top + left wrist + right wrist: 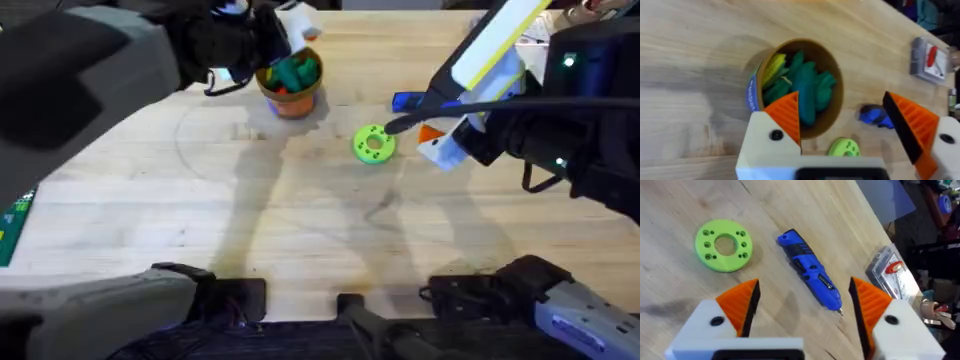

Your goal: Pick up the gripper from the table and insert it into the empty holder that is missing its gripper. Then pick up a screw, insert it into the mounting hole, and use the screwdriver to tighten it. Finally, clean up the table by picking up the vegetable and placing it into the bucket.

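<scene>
A bright green disc (pixel 373 143) (pixel 723 245) (pixel 844 147) lies flat mid-table. To its right rests the blue screwdriver (pixel 408 100) (pixel 810 270) (pixel 875 116). My right gripper (pixel 440 140) (pixel 804 282) hangs open above the screwdriver, its orange fingertips (pixel 740 300) on either side, nothing held. The orange-brown bucket (pixel 292 98) (pixel 835 115) stands at the back with dark green, yellow and red toy pieces inside. My left gripper (pixel 285 45) (pixel 840 100) hovers open over the bucket, empty. The loose gripper piece, the empty holder and the screw are out of view.
A grey box with a red button (pixel 929 60) (pixel 890 275) sits at the far right, beyond the screwdriver. Bare wooden table (pixel 300 220) stretches in front of the disc. Green pieces (pixel 15 225) lie at the left edge.
</scene>
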